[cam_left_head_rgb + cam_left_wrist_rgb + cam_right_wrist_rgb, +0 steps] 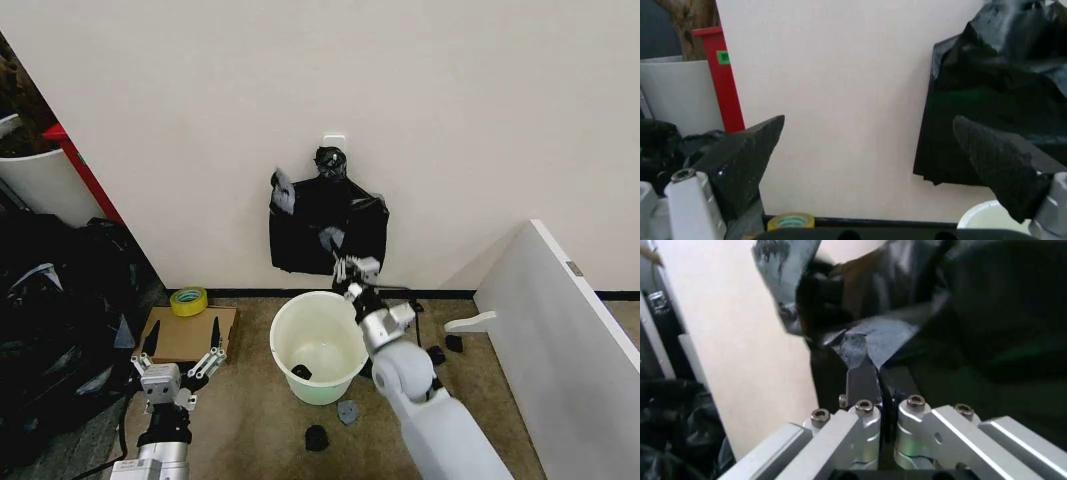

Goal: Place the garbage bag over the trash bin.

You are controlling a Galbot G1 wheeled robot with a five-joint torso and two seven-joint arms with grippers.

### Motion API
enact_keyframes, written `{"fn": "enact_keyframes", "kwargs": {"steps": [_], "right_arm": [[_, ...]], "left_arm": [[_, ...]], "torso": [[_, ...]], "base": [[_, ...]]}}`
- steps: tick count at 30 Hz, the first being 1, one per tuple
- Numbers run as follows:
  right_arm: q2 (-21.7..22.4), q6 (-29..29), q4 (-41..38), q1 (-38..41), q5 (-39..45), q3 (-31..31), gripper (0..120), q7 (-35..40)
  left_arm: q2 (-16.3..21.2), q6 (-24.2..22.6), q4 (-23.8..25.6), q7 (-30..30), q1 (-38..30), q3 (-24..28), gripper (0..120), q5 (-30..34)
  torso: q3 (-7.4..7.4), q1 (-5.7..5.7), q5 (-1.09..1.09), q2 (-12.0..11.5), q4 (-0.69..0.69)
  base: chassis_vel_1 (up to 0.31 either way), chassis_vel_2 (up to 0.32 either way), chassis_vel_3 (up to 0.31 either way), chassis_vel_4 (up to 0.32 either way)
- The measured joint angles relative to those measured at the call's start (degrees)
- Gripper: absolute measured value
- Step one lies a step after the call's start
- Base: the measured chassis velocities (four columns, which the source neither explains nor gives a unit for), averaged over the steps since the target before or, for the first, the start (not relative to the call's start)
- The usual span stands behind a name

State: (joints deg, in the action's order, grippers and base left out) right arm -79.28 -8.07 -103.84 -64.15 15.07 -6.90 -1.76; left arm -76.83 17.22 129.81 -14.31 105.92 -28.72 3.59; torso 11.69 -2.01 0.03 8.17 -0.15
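Pinching a fold of the garbage bag [335, 238] in my right tool [343, 262], trash bin [318, 345] below, left tool [181, 343] spread wide over cardboard [190, 333], yellow tape roll [188, 300] beside.

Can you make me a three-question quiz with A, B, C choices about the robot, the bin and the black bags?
1. Where does the bundle of black bags hang?
A on the wall
B inside the bin
C on the cardboard

2. What colour is the trash bin?
A red
B white
C black

3. How is the right gripper?
A wide open
B shut on black plastic
C resting on the floor

Answers:
1 A, it hangs from a wall hook above the bin.
2 B, its walls are white.
3 B, its fingers pinch a fold of bag.
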Motion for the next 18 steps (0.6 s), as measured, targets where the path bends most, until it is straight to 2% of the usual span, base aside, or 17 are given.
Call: {"fn": "enact_keyframes", "kwargs": {"steps": [9, 18], "right_arm": [[2.89, -2.28, -4.93, -7.5, -5.76, 0.02, 0, -0.79], [3.5, -5.84, -7.29, -15.9, -11.53, -1.33, 0, -2.64]], "left_arm": [[0.2, 0.0, -0.3, 0.03, -0.57, 0.15, 98, 0.01], [0.29, 0.0, -0.65, 0.02, -1.0, 0.26, 98, 0.16]], "torso": [[0.0, 0.0, 0.0, 0.0, 0.01], [0.0, 0.0, 0.0, 0.01, 0.0]], "base": [[0.0, 0.0, 0.0, 0.0], [0.0, 0.0, 0.0, 0.0]]}}
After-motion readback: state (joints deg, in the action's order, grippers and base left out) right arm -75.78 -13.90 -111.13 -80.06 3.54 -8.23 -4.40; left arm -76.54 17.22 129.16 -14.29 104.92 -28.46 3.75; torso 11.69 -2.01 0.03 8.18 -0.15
